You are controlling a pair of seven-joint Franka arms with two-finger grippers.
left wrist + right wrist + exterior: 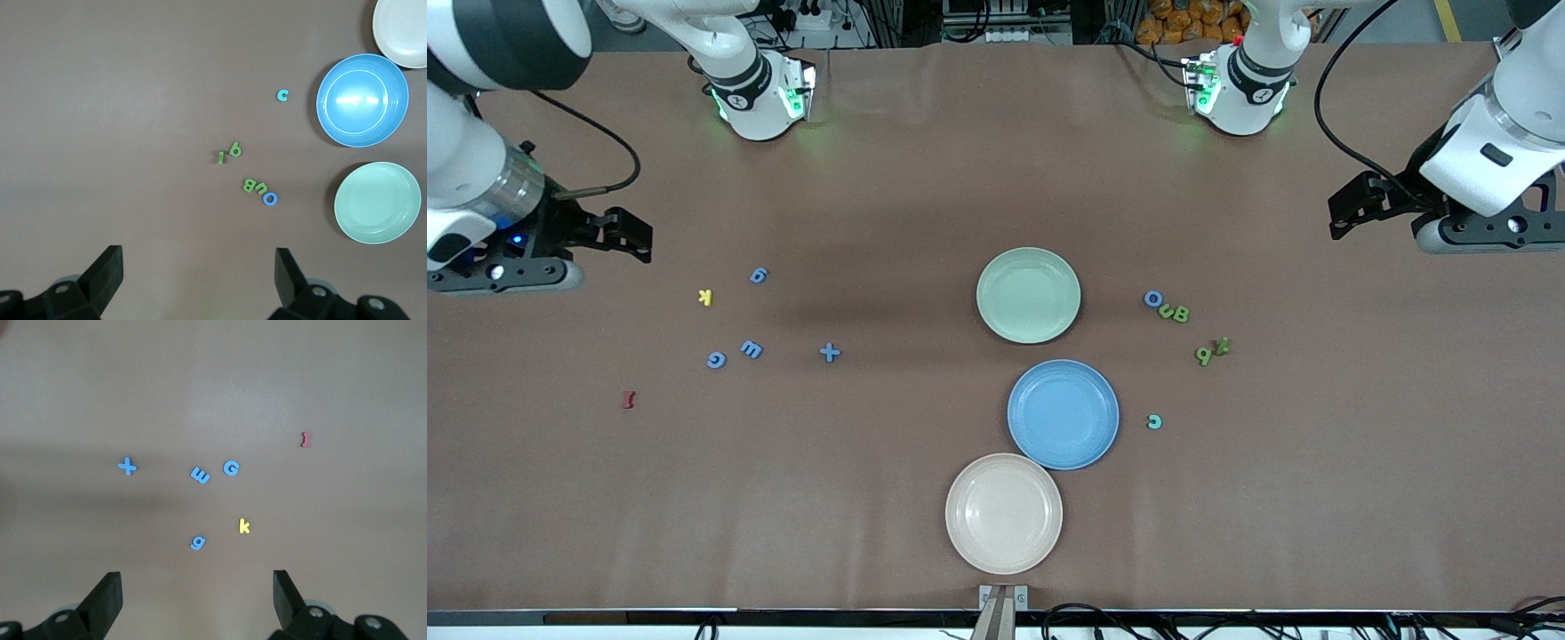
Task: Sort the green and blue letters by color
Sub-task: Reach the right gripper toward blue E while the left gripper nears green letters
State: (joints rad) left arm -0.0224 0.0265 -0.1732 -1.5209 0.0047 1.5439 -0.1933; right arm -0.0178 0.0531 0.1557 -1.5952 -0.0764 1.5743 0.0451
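Several blue letters lie toward the right arm's end of the table: a g [759,275], an m [751,349], a G [717,360] and a plus [830,353]. Toward the left arm's end a blue O [1153,299] touches the green u [1167,311] and B [1181,314]. A green q [1204,356] and a small green piece [1222,346] sit nearer the camera. My right gripper [639,240] hangs open and empty over the table near the g [198,542]. The left gripper [1343,213] is open and empty too.
Three empty plates stand mid-table: a pale green plate [1028,295], a blue plate [1063,414] nearer the camera, and a beige plate [1004,513] nearest. A teal c [1154,421] lies beside the blue plate. A yellow K [705,297] and a dark red I [629,400] lie among the blue letters.
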